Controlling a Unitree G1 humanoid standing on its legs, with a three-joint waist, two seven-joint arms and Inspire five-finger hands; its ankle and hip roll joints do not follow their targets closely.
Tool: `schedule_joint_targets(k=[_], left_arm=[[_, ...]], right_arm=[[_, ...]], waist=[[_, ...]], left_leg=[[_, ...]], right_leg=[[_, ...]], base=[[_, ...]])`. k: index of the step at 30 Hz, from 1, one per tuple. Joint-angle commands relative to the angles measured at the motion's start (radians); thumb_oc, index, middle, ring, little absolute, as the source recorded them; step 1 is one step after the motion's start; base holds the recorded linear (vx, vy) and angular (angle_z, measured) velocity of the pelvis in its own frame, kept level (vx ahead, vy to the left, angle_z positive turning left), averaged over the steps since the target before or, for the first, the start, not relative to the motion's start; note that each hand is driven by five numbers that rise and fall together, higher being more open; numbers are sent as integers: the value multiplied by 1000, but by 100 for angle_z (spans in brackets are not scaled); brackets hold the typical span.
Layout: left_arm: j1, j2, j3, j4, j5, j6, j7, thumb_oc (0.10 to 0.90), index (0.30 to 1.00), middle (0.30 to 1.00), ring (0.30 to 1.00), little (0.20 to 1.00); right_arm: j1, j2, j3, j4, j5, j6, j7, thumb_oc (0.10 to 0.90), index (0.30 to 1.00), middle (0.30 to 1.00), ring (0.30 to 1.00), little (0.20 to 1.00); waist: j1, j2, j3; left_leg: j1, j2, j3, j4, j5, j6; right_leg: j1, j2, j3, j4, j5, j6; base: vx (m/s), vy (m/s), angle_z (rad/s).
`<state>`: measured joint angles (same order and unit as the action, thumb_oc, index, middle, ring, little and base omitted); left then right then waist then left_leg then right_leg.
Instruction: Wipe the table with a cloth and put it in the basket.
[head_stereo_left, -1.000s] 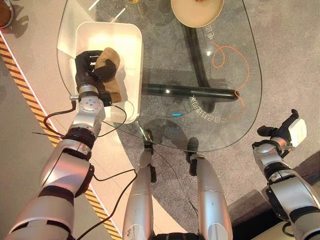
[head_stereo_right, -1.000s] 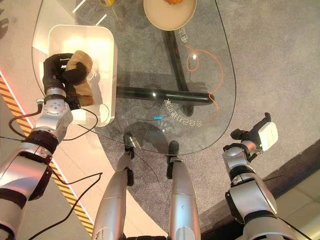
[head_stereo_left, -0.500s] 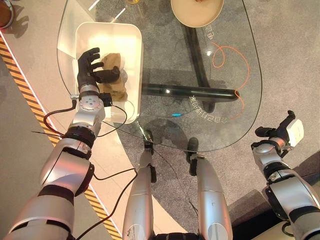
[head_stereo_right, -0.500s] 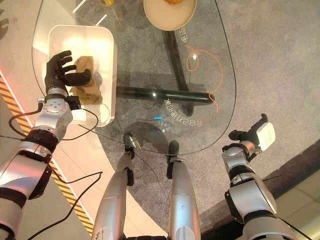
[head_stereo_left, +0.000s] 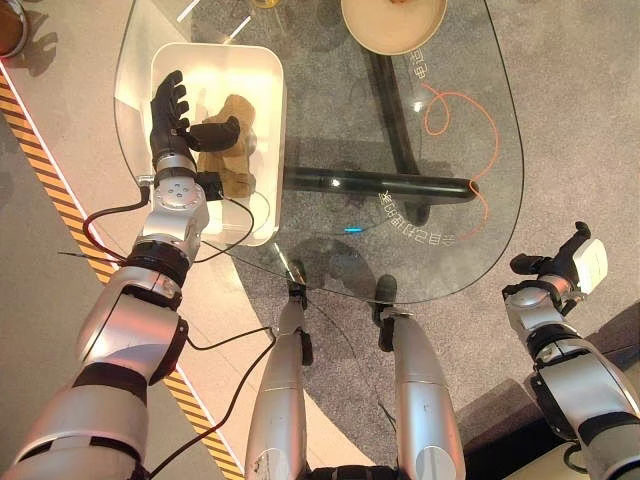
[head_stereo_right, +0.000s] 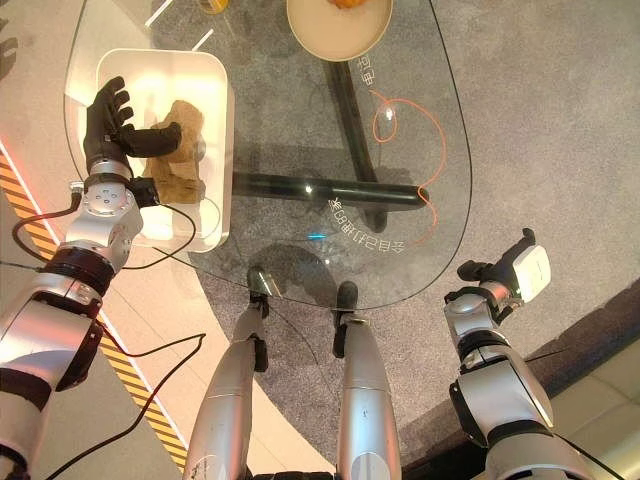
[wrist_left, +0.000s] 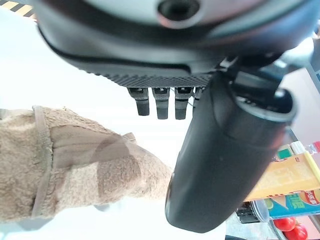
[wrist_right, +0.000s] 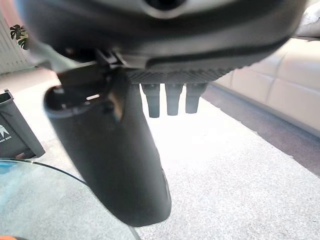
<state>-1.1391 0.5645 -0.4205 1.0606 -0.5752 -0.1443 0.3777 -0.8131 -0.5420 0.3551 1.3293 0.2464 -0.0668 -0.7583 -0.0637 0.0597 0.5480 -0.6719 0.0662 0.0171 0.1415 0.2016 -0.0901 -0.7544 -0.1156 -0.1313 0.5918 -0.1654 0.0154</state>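
A crumpled tan cloth (head_stereo_left: 228, 150) lies inside the white basket (head_stereo_left: 262, 90) at the left end of the glass table (head_stereo_left: 450, 200). My left hand (head_stereo_left: 172, 118) hovers over the basket with its fingers spread straight and its thumb pointing toward the cloth, holding nothing. In the left wrist view the cloth (wrist_left: 65, 170) rests on the basket's white floor just past the thumb (wrist_left: 225, 165). My right hand (head_stereo_left: 560, 270) hangs off the table's right edge, open and empty; its wrist view shows its straight thumb (wrist_right: 120, 160) over grey carpet.
A beige bowl (head_stereo_left: 393, 24) stands at the table's far edge. An orange cord (head_stereo_left: 470, 110) loops under the glass near the right side, and a dark table leg bar (head_stereo_left: 380, 184) runs below it. Striped floor tape (head_stereo_left: 40, 170) runs along the left.
My left hand let go of the cloth and opened, then shifted slightly toward the basket's far side. The cloth dropped and settled in the basket. The right hand sank a little.
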Motion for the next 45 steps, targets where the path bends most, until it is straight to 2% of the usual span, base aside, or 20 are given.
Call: schedule_joint_targets(k=[1,7,12,15,19,20,24,26,30,31,32,35,37,39,41,45], left_arm=[[-112,79,35,17,3,-94,25,800,900,900,900,900],[-81,94,61,-50,-35,-195,52,800,900,900,900,900],[-14,114,98,-118,-38,-221,60,800,900,900,900,900],[104,128,157,-168,-43,-229,31,800,900,900,900,900],[264,134,226,-206,-27,-223,-18,800,900,900,900,900],[347,127,256,-212,-28,-220,-49,800,900,900,900,900],[455,108,286,-215,-25,-211,-84,800,900,900,900,900],[584,65,316,-205,2,-205,-116,800,900,900,900,900],[756,-5,340,-118,88,-223,-168,800,900,900,900,900],[762,-7,340,-117,90,-223,-168,800,900,900,900,900],[807,-28,345,-87,118,-199,-169,800,900,900,900,900],[886,-48,362,12,174,-189,-198,800,900,900,900,900],[925,-65,364,57,228,-158,-227,800,900,900,900,900],[966,-79,368,95,277,-161,-247,800,900,900,900,900],[992,-95,371,127,257,-137,-259,800,900,900,900,900],[1028,-130,356,196,306,-101,-312,800,900,900,900,900]], right_arm=[[-3,-46,-29,36,12,-13,-34,800,900,900,900,900],[34,-33,-39,30,6,-19,-7,800,900,900,900,900],[87,-10,-47,21,30,-9,15,800,900,900,900,900],[170,16,-62,6,33,-3,42,800,900,900,900,900],[281,27,-90,-6,11,7,106,800,900,900,900,900],[339,37,-103,-10,-9,12,130,800,900,900,900,900],[414,46,-111,-15,-46,19,160,800,900,900,900,900],[498,51,-127,-22,-78,25,202,800,900,900,900,900],[584,83,-130,-16,-134,49,231,800,900,900,900,900],[587,84,-130,-17,-138,52,233,800,900,900,900,900],[612,92,-131,-16,-179,57,247,800,900,900,900,900],[656,105,-132,-6,-207,61,271,800,900,900,900,900],[675,112,-135,-1,-224,65,288,800,900,900,900,900],[690,118,-145,-1,-248,72,305,800,900,900,900,900],[699,122,-148,1,-262,76,319,800,900,900,900,900],[715,141,-148,12,-274,87,343,800,900,900,900,900]], waist=[[-2,-22,-28],[6,-26,-28],[17,-29,-28],[27,-32,-35],[41,-33,-106],[50,-34,-144],[58,-31,-192],[67,-29,-243],[74,-30,-332],[74,-30,-335],[76,-31,-361],[77,-34,-410],[78,-36,-428],[78,-38,-439],[78,-39,-446],[76,-44,-456]], left_leg=[[0,-37,60,162,-199,18],[32,-43,45,149,-204,20],[95,-45,35,113,-193,19],[200,-47,32,61,-189,14],[302,-49,32,-33,-168,10],[353,-52,33,-77,-163,9],[421,-56,29,-133,-153,10],[498,-62,23,-181,-148,13],[597,-59,16,-221,-151,16],[600,-59,16,-222,-152,16],[622,-57,16,-229,-155,16],[662,-50,18,-229,-166,17],[687,-46,21,-229,-175,17],[710,-41,28,-229,-184,17],[724,-37,31,-229,-191,17],[741,-33,36,-229,-197,19]], right_leg=[[23,54,23,-180,101,55],[54,62,31,-193,100,56],[115,60,34,-236,119,66],[222,46,35,-295,128,81],[330,26,34,-383,150,97],[387,16,33,-423,158,105],[467,6,26,-485,175,112],[558,-2,21,-543,190,121],[668,-7,10,-593,203,129],[673,-6,9,-596,203,129],[700,-6,8,-607,205,130],[750,0,8,-621,199,128],[778,2,4,-626,193,125],[802,2,2,-630,190,125],[818,3,1,-634,185,125],[841,2,-6,-641,182,125]], base=[[0,0,0],[-1,-24,0],[-6,-55,1],[15,-26,-5],[96,-6,-5],[110,-9,-4],[95,10,-7],[153,38,7],[187,43,15],[196,35,5],[160,22,5],[179,18,11],[130,4,6],[82,6,-1],[52,7,-1],[15,-6,-2]])
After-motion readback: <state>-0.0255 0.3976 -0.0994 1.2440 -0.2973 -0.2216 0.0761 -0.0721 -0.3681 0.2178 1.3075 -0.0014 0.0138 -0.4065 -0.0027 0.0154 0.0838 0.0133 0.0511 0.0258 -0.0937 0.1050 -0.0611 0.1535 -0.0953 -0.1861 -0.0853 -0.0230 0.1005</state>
